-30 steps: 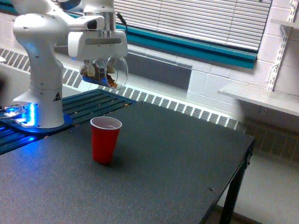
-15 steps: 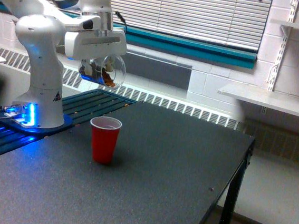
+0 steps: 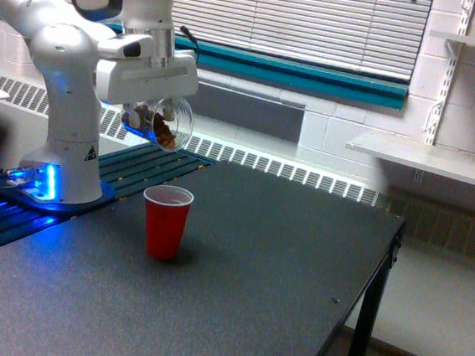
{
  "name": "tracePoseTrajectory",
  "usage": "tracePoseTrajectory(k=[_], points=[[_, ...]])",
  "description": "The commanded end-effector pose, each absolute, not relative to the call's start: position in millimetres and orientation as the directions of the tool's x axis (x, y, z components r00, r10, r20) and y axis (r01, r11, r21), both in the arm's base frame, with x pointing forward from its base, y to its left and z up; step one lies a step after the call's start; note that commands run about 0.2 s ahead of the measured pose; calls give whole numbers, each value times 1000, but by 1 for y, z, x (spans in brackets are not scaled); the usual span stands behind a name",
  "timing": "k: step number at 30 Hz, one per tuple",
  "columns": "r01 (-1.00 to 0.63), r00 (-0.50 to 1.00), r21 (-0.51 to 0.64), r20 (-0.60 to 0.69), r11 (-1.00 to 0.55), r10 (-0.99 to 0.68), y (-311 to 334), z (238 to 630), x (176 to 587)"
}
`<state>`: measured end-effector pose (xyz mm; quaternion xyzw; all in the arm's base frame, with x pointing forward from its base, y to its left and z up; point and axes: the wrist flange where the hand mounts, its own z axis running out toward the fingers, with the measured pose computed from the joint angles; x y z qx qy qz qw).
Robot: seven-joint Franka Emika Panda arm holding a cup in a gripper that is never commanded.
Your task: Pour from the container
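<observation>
Your pincer (image 3: 153, 113) is pinching the small clear rounded cup (image 3: 169, 121) with brown stuff showing through it, held tipped on its side in the air, above the opaque red plastic cup (image 3: 166, 220) with the white inside and a little toward the exterior view's left of it. My worry is aim: the clear cup's mouth does not look squarely over the red rim, so if you tilt further from here the brown stuff may fall short and scatter on the dark speckled worktop (image 3: 236, 279). The red cup looks light and stands free, so a low pass could knock it over. Behind are closed window blinds (image 3: 303, 20), a teal band, a long radiator grille (image 3: 305, 176) and white wall shelves (image 3: 441, 160); the arm's base glows blue
</observation>
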<state>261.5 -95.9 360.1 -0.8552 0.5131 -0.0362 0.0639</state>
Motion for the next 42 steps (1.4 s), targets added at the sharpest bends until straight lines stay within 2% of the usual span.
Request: tracePoseTrajectory(k=[1,26,42], points=[[-894,444,-107,-83,-435,-892,-82,338,255],[-876,481,-51,-160,-479,-862,-59,317,258],[-877,476,-7,-153,-480,-866,-72,307,253]])
